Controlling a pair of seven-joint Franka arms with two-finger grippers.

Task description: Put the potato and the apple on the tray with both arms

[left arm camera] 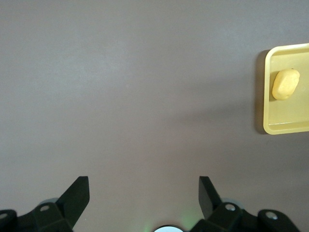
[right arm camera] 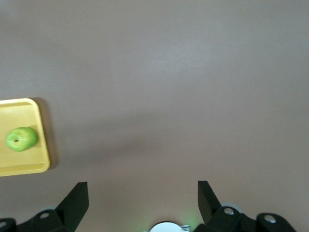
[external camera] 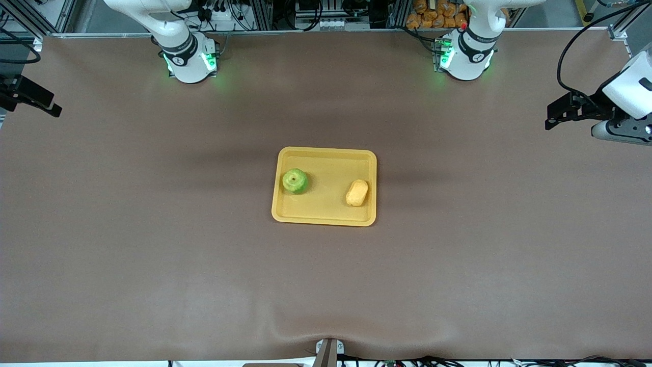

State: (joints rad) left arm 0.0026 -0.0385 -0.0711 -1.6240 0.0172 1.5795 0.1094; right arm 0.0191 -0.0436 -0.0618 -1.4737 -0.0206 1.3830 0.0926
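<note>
The potato [external camera: 357, 193] and the apple [external camera: 295, 181] are seen lying on the tray [external camera: 326, 155] in the table's [external camera: 153, 255] middle, the apple toward the right arm's end, at about 9 o'clock from the potato, well apart. The left gripper [left arm camera: 144, 191] and the right gripper [right arm camera: 143, 193] are held spread wide and empty over bare table, each at its own end.

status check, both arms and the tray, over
Left gripper and right gripper open, empty, over bare table at their own ends. Round green apple and oblong yellow potato both on flat yellow plastic tray, apart. Nothing obstructing.
</note>
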